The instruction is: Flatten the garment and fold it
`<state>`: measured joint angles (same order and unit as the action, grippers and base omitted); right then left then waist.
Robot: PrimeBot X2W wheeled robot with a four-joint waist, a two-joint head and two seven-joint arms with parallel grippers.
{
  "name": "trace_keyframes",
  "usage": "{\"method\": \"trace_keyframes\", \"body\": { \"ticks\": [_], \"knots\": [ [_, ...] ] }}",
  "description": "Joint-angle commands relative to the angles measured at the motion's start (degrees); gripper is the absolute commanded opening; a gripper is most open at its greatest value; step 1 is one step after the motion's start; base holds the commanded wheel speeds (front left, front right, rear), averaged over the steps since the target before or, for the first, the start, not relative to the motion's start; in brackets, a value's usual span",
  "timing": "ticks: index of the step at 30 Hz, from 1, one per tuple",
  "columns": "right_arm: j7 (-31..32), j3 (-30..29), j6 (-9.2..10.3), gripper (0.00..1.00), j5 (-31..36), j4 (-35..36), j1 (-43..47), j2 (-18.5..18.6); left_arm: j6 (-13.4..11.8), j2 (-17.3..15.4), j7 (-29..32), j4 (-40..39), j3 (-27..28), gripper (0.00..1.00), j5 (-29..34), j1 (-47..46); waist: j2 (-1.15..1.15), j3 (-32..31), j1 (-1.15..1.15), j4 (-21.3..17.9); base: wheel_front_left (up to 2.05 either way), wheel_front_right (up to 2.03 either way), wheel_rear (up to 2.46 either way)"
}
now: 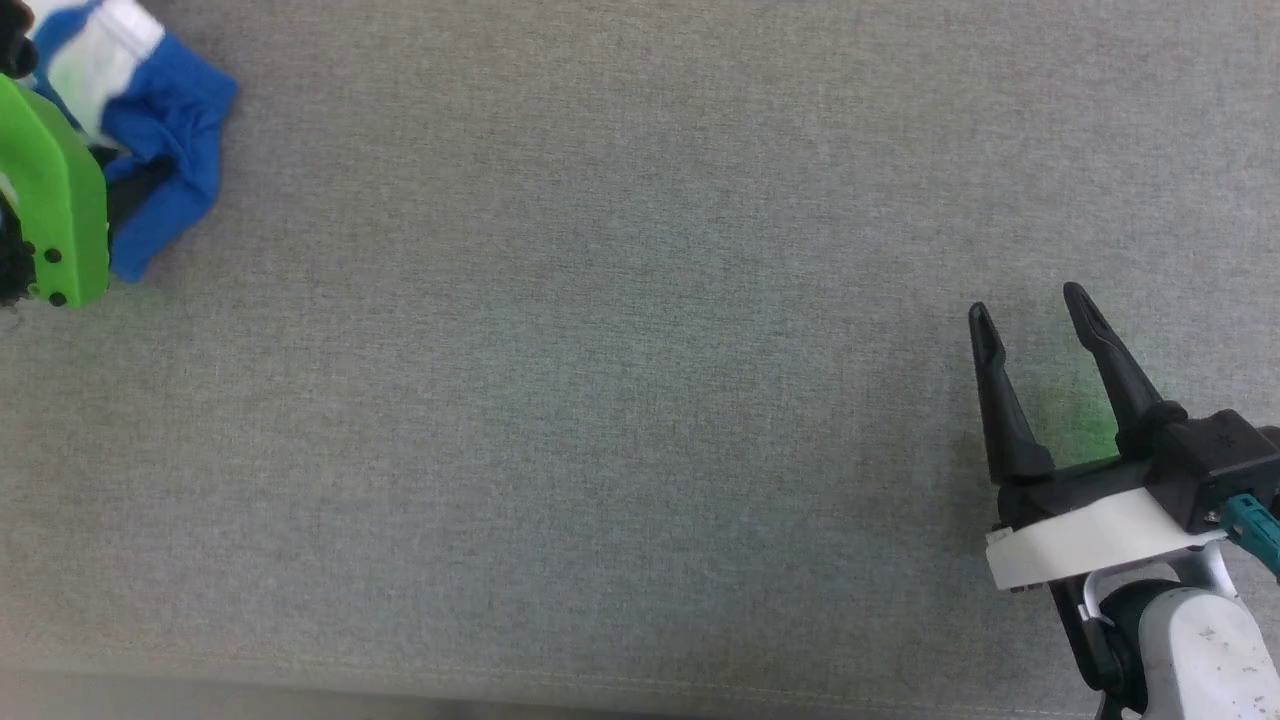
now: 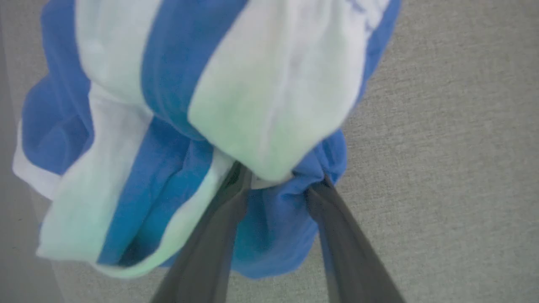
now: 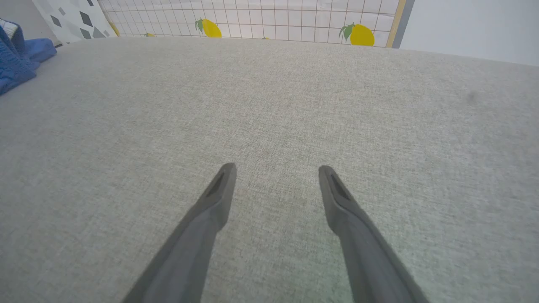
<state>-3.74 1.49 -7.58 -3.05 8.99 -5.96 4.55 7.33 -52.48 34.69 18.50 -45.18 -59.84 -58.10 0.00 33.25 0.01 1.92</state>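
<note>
Garment (image 1: 165, 120): blue-and-white shorts, crumpled, bunched round the tips of the left gripper (image 2: 282, 185). A blue wad sits between its two fingers and a white band lies over the tips. The fingers stand fairly apart; whether they clamp the wad cannot be told.

Right gripper (image 1: 1028, 300): fingers spread, nothing between them. Bare grey cloth surface (image 1: 600, 420) lies ahead of and beneath them, with the garment well apart to their left.

Risks, as judged:
- A hold on a thick wad rather than one edge may drag several layers together and leave the shorts bunched.
- A loose hold may let fabric slip off the tips.
- The right gripper is too far off to take a second corner.

Hidden or unclear:
- The left fingertips are buried in fabric.
- A green arm part (image 1: 60, 200) covers some of the garment, and the head view's edge cuts it off.
- Print and label cannot be made out.
</note>
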Motion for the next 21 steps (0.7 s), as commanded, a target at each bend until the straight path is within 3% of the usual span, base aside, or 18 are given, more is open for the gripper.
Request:
{"method": "trace_keyframes", "body": {
  "ticks": [1,12,17,21],
  "knots": [
    [-0.4,-0.05,0.09,1.0,0.45,-0.3,-1.08,-0.26,0.15,-0.62,-0.81,0.13,-0.48,0.0,-0.65,-1.43,0.0,-0.3,-0.01,0.18,0.0,0.0,0.0],
    [-0.43,0.16,0.09,1.0,-0.29,-3.35,-0.48,0.15,0.15,0.38,-17.37,4.68,0.78,0.0,2.89,-7.39,0.0,-9.12,-0.01,1.34,0.0,0.0,0.0],
    [-0.4,0.25,0.09,1.0,-1.16,-5.44,0.6,0.09,0.04,2.47,-26.1,4.71,1.39,0.0,6.92,-10.11,0.0,-15.78,-0.01,1.22,0.0,0.0,0.0],
    [-0.26,0.34,0.09,1.0,-1.78,-6.4,1.16,-0.16,-0.88,4.88,-29.77,2.65,1.26,0.0,8.48,-10.4,0.0,-19.67,-0.01,0.61,0.0,0.0,0.0]
  ]
}}
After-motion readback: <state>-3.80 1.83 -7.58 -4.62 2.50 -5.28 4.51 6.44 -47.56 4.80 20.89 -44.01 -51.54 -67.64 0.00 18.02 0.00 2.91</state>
